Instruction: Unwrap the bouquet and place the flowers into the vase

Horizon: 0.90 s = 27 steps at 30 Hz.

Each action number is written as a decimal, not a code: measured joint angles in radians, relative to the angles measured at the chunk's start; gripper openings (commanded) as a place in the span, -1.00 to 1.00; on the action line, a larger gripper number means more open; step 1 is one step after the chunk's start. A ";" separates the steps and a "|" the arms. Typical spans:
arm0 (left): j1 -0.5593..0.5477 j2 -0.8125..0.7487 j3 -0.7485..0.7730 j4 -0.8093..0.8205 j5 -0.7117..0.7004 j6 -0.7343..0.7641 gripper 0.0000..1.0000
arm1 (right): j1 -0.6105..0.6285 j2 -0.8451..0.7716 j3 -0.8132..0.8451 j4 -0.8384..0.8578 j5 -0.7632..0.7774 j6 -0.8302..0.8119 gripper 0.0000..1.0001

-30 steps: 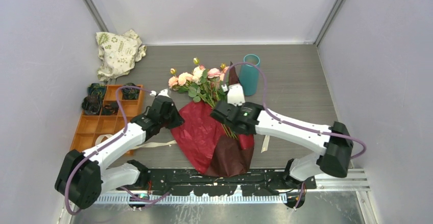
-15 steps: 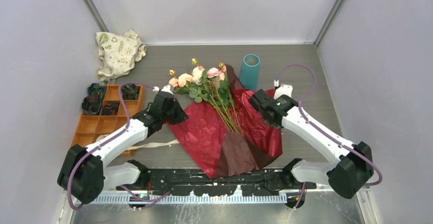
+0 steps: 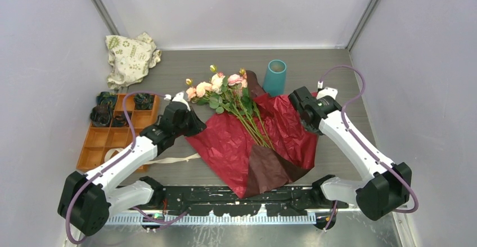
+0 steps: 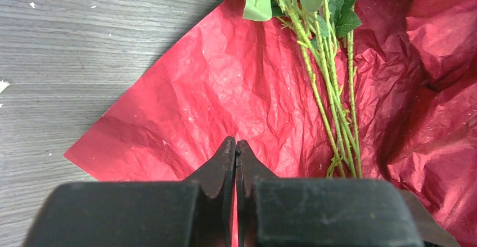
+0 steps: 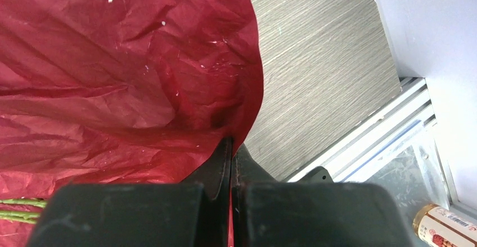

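The bouquet lies partly unwrapped mid-table. Its dark red wrapping paper (image 3: 236, 146) is partly spread open. The flowers (image 3: 218, 82) rest on it, green stems (image 3: 256, 126) running toward the near edge. My left gripper (image 3: 194, 128) is shut at the paper's left edge, with red showing between its fingers (image 4: 225, 157). The stems (image 4: 329, 100) lie just to its right. My right gripper (image 3: 310, 128) is shut on the paper's right edge, which rises into its closed jaws (image 5: 232, 144). The teal vase (image 3: 275, 77) stands upright behind the paper, untouched.
A white cloth bag (image 3: 130, 55) lies at the back left. An orange tray (image 3: 109, 137) with dark rosettes sits at the left. A cream ribbon (image 3: 171, 158) trails on the table beside the paper. Grey walls close in three sides. Beyond the rail lies a bottle (image 5: 444, 224).
My right gripper has swept rightward with the paper's right flap, opening the wrap and baring the stems. The left gripper has stayed at the left edge.
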 measured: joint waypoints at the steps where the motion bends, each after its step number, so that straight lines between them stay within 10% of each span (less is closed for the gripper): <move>1: 0.000 0.000 0.000 -0.003 0.000 0.000 -0.97 | -0.006 0.000 0.005 0.000 -0.001 -0.004 -0.87; 12: 0.000 -0.004 -0.001 -0.018 0.000 0.008 -0.97 | -0.254 0.016 -0.047 0.089 -0.172 -0.064 -0.38; 27: 0.000 0.243 -0.001 0.079 0.056 0.013 -1.00 | -0.214 -0.198 0.214 0.087 -0.160 -0.119 0.04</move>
